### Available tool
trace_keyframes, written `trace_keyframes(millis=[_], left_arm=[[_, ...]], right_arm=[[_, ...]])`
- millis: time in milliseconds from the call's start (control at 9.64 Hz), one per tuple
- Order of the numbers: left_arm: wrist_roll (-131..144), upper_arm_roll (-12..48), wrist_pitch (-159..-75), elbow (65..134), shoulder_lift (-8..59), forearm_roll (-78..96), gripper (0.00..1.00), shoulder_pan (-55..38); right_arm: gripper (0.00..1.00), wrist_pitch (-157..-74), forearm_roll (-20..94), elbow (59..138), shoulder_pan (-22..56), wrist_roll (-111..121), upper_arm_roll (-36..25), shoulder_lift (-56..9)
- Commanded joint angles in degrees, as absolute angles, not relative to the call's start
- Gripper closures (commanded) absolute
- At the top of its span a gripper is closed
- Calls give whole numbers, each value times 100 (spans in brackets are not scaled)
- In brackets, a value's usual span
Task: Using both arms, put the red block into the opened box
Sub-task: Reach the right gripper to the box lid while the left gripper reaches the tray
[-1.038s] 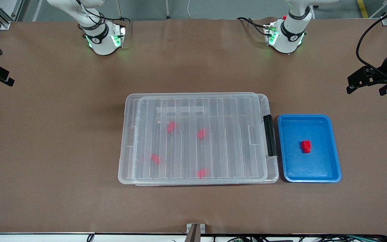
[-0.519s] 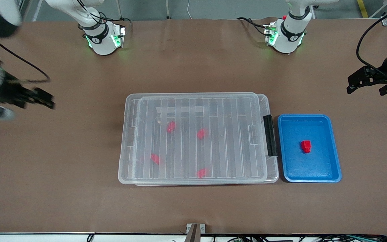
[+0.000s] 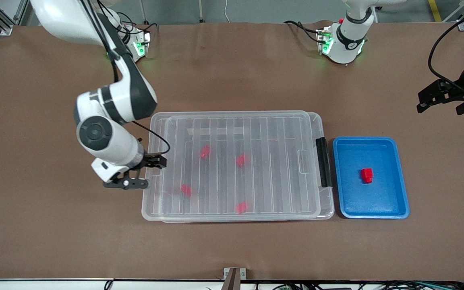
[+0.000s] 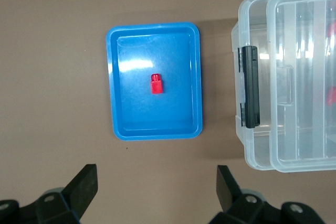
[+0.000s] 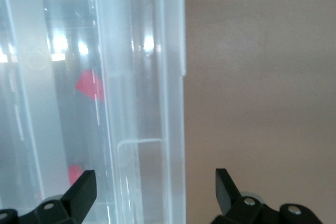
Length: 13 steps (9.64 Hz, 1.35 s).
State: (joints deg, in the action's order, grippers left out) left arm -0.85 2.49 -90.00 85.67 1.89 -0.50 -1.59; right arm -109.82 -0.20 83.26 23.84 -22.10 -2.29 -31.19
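Observation:
One red block lies in the blue tray, beside the latch end of the box. The clear box stands mid-table with its ribbed lid lying on it, and its black latch faces the tray. My right gripper hangs open over the box's rim at the right arm's end, holding nothing. My left gripper waits open and high over the table's left-arm end.
Several more red blocks show through the lid inside the box. Bare brown tabletop surrounds the box and tray. The two arm bases stand along the table's edge farthest from the front camera.
My right arm has swung in from the right arm's end of the table, and its gripper now hangs at the box's end. The left arm, box, tray and blocks have not moved.

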Motion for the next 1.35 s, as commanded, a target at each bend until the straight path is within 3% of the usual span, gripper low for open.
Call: trace_keyframes(millis=[0,311,623,830,1245], left_arm=[[-114,229,-9262,8727,543,-88,0,-158],[-123,211,-10165,9339,1054,-70,0,-141],[-132,27,-11877,10657,1186,-70,0,-132],[-149,-105,-12810,11177,1554,-70,1,-132],[-141,-114,-13875,11294,2643,219,1,-26]], right_arm=[[0,-10899,-420,8253,2426,-2215,-272,-3120],[0,-10846,-431,8288,2286,-1900,-272,-3085],[0,-10872,-431,8306,2337,-1872,-272,-3164],[0,-10890,-483,8323,2242,-1837,-281,-3173],[0,-10977,-729,8350,2241,-1819,-281,-3322]])
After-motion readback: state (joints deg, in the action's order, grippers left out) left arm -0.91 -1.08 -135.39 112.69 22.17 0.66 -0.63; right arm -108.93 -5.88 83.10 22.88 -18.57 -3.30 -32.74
